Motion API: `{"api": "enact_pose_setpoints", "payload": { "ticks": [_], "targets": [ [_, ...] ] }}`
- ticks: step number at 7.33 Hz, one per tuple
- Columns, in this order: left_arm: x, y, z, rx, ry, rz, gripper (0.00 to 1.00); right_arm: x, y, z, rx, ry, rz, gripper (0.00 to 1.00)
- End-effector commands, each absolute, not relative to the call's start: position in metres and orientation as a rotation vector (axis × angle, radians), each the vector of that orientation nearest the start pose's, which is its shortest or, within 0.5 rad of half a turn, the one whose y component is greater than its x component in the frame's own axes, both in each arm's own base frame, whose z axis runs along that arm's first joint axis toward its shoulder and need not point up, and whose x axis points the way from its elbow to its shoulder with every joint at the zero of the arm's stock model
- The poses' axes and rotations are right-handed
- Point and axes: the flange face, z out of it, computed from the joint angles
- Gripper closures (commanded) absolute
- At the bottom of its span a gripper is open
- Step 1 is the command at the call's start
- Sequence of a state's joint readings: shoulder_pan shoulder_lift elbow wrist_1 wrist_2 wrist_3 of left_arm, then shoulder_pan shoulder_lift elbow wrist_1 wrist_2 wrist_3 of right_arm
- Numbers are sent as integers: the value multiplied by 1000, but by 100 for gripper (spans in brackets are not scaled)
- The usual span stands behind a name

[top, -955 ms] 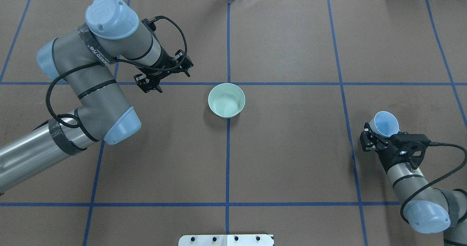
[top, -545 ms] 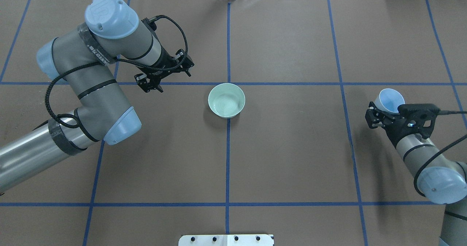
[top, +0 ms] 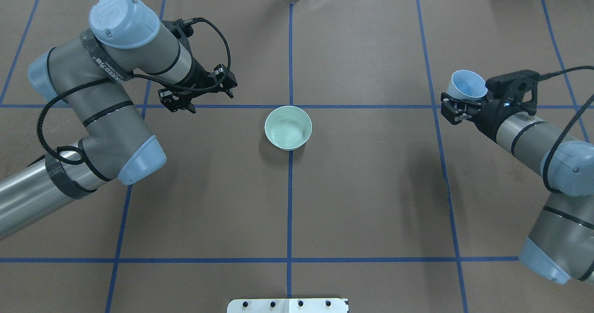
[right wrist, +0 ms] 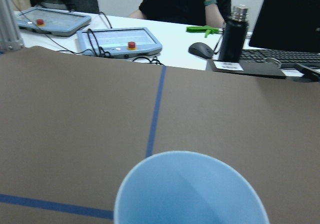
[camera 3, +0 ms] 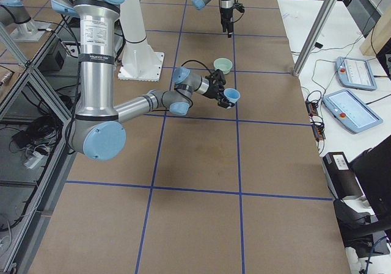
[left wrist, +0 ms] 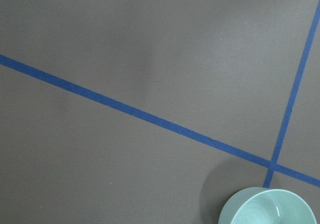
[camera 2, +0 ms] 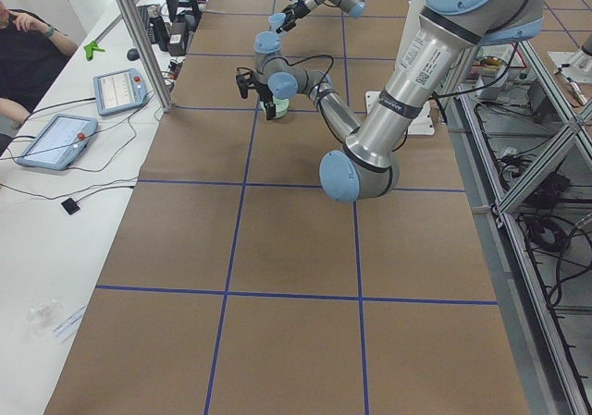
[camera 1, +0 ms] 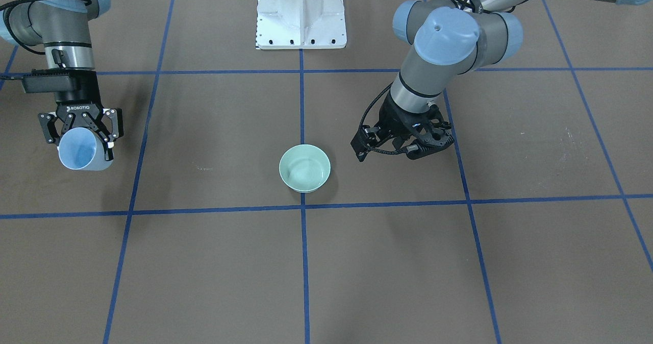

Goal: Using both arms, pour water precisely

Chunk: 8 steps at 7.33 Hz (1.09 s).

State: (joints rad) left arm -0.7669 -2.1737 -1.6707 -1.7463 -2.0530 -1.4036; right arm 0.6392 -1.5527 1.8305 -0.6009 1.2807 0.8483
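A mint-green bowl (top: 287, 128) (camera 1: 304, 168) stands upright at the table's centre, on a blue tape crossing. Faint rings show in its bottom, and I cannot tell whether that is water. My right gripper (top: 458, 101) (camera 1: 79, 145) is shut on a light blue cup (top: 468, 84) (camera 1: 77, 152), held off the table far to the bowl's right. The cup's rim (right wrist: 190, 189) fills the lower right wrist view; no water shows in it. My left gripper (top: 204, 98) (camera 1: 400, 150) hangs open and empty to the bowl's left. The bowl's edge (left wrist: 270, 209) shows in the left wrist view.
The brown table cover carries a grid of blue tape lines (top: 290, 211). The white pedestal (camera 1: 301, 12) stands at the robot's side of the table. Beyond the far edge are two tablets (right wrist: 120, 39), a black bottle (right wrist: 234, 32) and a seated person (camera 2: 23, 54).
My right arm has carried the cup away from the robot and slightly toward the bowl. My left arm has drawn a little to the left, away from the bowl, gripper still open.
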Motion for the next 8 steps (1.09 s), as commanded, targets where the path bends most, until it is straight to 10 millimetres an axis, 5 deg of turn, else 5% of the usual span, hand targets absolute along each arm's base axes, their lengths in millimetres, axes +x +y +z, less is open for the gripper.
{"api": "enact_pose_setpoints", "payload": {
  "ticks": [1, 3, 5, 8],
  "targets": [
    [394, -538, 266, 49, 947, -255, 0, -349, -463, 347, 1032, -923, 36, 100],
    [350, -550, 297, 100, 910, -222, 0, -367, -468, 312, 1055, -958, -77, 100],
    [319, -560, 321, 112, 896, -166, 0, -379, -459, 312, 1044, -971, -227, 100],
    [251, -575, 363, 143, 888, -48, 0, -438, -428, 279, 999, -1066, -317, 100]
  ]
}}
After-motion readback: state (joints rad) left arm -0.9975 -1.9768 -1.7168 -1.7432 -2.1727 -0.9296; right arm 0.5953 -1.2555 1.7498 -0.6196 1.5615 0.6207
